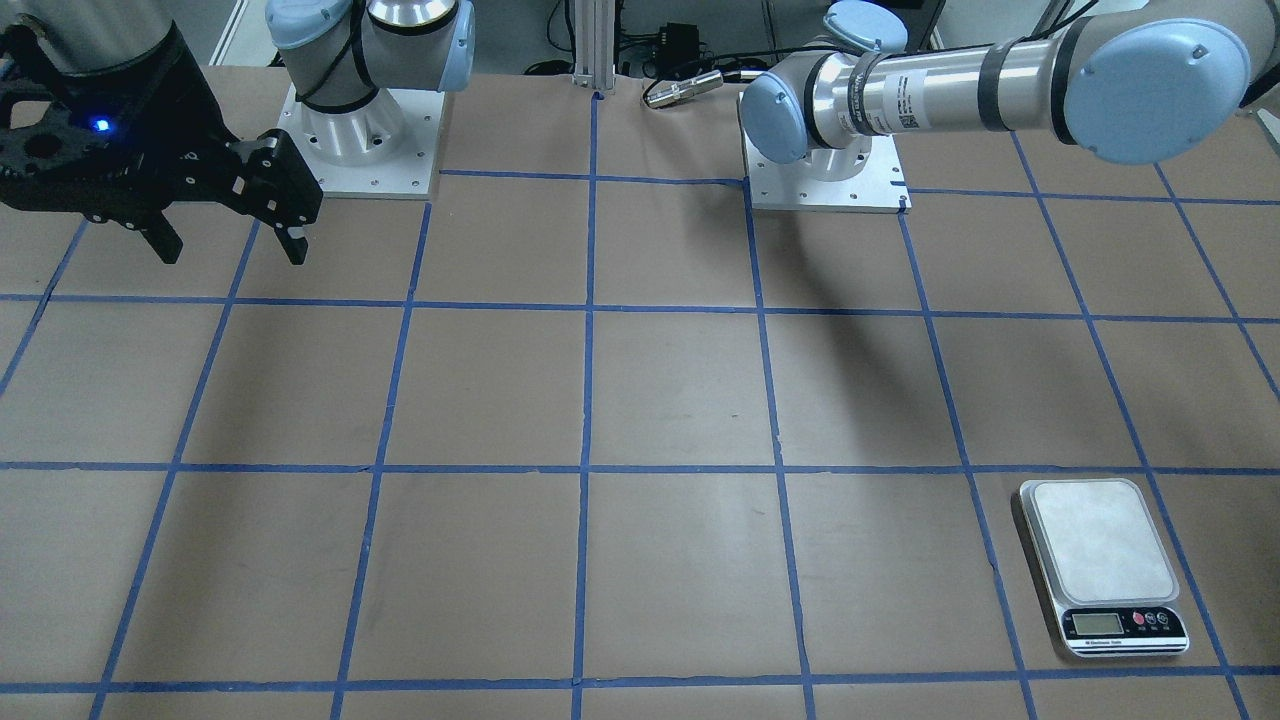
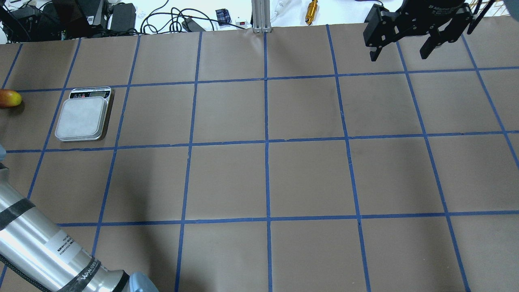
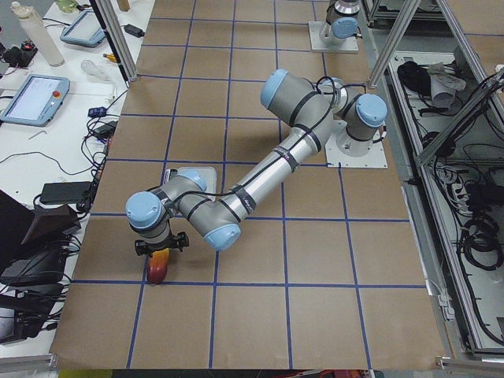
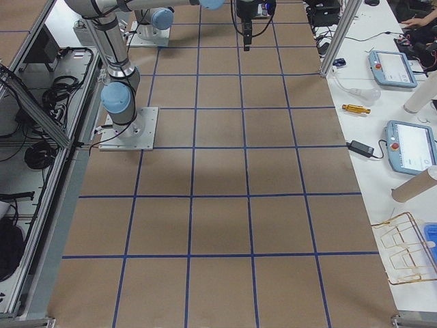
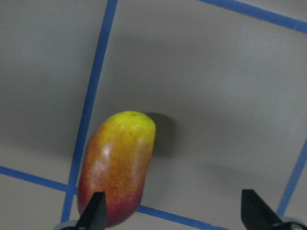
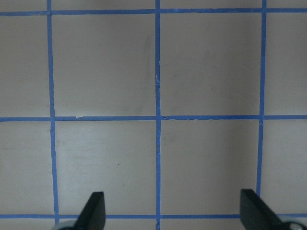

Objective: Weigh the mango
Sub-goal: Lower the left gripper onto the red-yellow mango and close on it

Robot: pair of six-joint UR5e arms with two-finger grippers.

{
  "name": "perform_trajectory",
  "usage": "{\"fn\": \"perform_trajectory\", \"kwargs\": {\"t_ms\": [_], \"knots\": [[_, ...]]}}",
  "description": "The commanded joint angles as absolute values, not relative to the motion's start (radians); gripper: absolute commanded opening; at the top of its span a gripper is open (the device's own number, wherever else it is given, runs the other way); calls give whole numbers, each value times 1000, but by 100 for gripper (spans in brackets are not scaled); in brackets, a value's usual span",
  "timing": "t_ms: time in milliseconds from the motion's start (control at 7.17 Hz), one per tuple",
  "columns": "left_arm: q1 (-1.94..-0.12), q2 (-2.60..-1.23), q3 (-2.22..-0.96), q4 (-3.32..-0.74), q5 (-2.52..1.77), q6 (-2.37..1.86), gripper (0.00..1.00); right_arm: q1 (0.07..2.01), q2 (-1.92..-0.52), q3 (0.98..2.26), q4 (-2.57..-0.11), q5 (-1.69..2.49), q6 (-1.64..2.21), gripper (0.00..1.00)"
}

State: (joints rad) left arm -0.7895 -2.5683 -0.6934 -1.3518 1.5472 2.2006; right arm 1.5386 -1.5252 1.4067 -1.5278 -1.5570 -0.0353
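The mango (image 5: 117, 167), yellow at one end and red at the other, lies on the brown table on a blue tape line. It shows at the left edge of the overhead view (image 2: 9, 98) and in the exterior left view (image 3: 158, 270). My left gripper (image 5: 175, 213) is open just above it, and the mango sits by its left finger, not centred. A silver scale (image 2: 81, 117) with an empty platform stands beside the mango. My right gripper (image 2: 398, 56) is open and empty, held high over the far right of the table.
The table is brown paper with a blue tape grid. My left arm (image 3: 260, 177) stretches across, above the scale (image 3: 193, 175). Base plates (image 1: 365, 140) sit at the robot's side. Cables, a metal post (image 2: 259, 16) and a gold cylinder (image 2: 311, 7) line the far edge.
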Motion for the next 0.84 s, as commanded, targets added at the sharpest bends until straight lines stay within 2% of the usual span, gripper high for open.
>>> {"fn": "perform_trajectory", "kwargs": {"t_ms": [0,698], "knots": [[-781,-2612,-658,-1315,1514,2302,100,1539,-1526,1407,-1528,-1555,-35,100],[-752,-2690,-597,-1308,1419,2390,100,1539,-1525,1407,-1528,-1557,-35,100]]}}
